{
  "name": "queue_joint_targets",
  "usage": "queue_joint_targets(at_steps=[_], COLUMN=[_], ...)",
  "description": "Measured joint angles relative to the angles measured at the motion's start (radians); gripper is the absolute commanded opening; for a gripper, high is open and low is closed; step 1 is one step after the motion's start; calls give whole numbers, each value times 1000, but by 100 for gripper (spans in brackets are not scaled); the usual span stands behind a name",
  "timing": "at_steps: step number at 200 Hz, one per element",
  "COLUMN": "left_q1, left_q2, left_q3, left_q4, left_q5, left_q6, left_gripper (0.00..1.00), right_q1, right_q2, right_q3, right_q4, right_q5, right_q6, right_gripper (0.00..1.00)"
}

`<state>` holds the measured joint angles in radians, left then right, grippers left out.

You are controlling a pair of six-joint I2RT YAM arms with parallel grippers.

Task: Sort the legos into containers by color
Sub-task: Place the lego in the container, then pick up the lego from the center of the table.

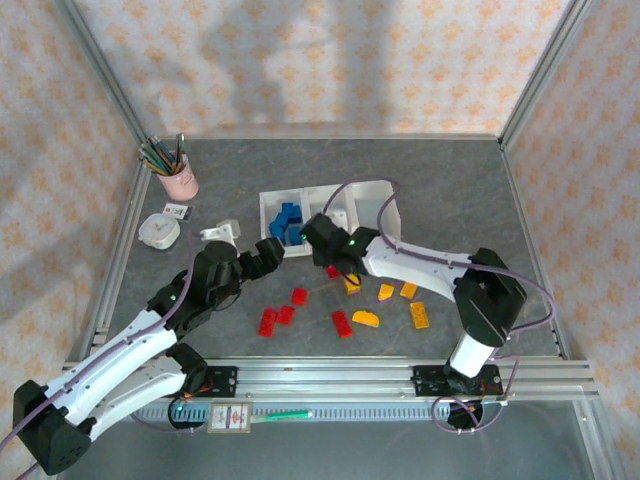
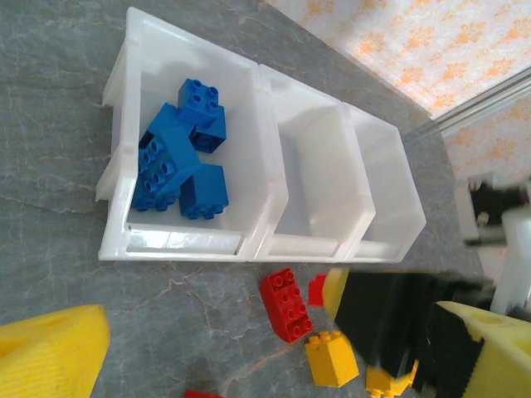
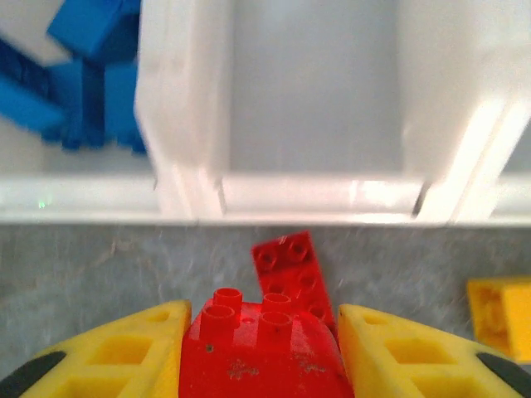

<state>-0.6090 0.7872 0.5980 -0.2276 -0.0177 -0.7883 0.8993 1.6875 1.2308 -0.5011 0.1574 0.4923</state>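
**A:** Right gripper (image 3: 261,322), status?

**B:** Pinching a red studded plastic brick (image 3: 264,358). Its yellow ribbed fingers (image 3: 124,352) are pressed on both sides of it. It sits just in front of the mid compartment of the three joined translucent white plastic bins (image 3: 274,197). The brick is off the grey marbled tabletop (image 3: 91,265).

**A:** Left gripper (image 1: 268,252)?

**B:** Spread wide; yellow foam pads (image 2: 54,348) sit at opposite bottom corners of its wrist view. It hovers over the table near the front of the left compartment, just left of the right gripper.

**A:** What's in the bins?

**B:** A pile of blue studded plastic bricks (image 2: 178,157) in the left compartment, some stacked and tilted.

**A:** Other legos?

**B:** Loose on the table, on the near side of the bins. A second red studded brick (image 3: 286,265) lies angled right behind the held one, close to the bins' front wall; touching or not, can't tell. There's a yellow square brick (image 2: 332,358) next to it. The overhead view has more small red bricks (image 1: 285,314) left of centre. Orange-yellow pieces (image 1: 408,290) are to the right, incl. a half-round one (image 1: 366,319) and a rectangular one (image 1: 419,315).

**A:** Anything else?

**B:** A pink pencil cup (image 1: 178,180) w/ pencils at back left, with a white round timer (image 1: 158,231) near it. Both are well apart from the bins.
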Motion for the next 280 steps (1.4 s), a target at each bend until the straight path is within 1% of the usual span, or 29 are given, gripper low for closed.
queue_joint_targets(at_steps=[30, 69, 109, 155, 174, 218, 232, 280], left_q1=[0, 3, 42, 72, 75, 75, 75, 75], left_q2=[50, 107, 122, 131, 132, 132, 131, 111], left_q3=[34, 61, 69, 69, 69, 69, 69, 69], left_q4=[3, 6, 19, 35, 36, 36, 36, 34], left_q5=[-15, -35, -44, -42, -41, -32, -24, 10], left_q6=[22, 54, 58, 65, 74, 83, 83, 81], left_gripper=[99, 99, 99, 99, 99, 99, 99, 99], right_q1=[-102, -182, -220, -224, -224, -224, -224, -205], right_q2=[21, 176, 349, 455, 457, 436, 386, 132], right_q3=[75, 244, 394, 500, 503, 488, 440, 196], right_q4=[21, 76, 79, 78, 79, 76, 79, 91], right_q5=[0, -30, -37, -45, -50, -55, -64, -77], right_q6=[-58, -140, -192, -250, -262, -269, -268, -238], right_gripper=[44, 45, 45, 57, 60, 58, 58, 59])
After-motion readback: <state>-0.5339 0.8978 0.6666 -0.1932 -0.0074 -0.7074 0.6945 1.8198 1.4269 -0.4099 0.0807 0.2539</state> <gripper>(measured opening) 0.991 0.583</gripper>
